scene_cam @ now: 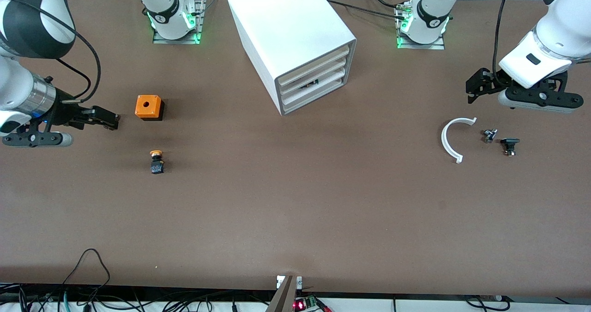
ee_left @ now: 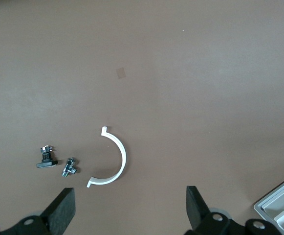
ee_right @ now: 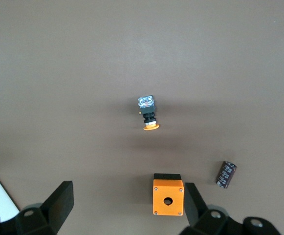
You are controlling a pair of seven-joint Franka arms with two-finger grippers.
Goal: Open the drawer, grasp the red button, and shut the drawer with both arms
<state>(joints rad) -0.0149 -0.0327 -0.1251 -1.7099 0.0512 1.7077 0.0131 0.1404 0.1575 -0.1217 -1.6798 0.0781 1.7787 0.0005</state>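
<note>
The white drawer cabinet (scene_cam: 291, 35) stands at the table's middle near the arms' bases, with all three drawers (scene_cam: 314, 83) looking shut. The red-capped button is hidden from view. My right gripper (scene_cam: 108, 119) is open and empty, high over the table beside the orange box (scene_cam: 148, 106) at the right arm's end. In the right wrist view (ee_right: 127, 200) the box (ee_right: 168, 197) sits close to one finger. My left gripper (scene_cam: 475, 87) is open and empty above the table at the left arm's end, and it also shows in the left wrist view (ee_left: 130, 205).
A yellow-capped button (scene_cam: 156, 161) (ee_right: 148, 115) lies nearer the front camera than the orange box. A dark cylinder (ee_right: 226, 174) lies beside the box. A white half ring (scene_cam: 450, 141) (ee_left: 117, 159) and two small metal parts (scene_cam: 489, 135) (scene_cam: 509, 146) lie under the left gripper.
</note>
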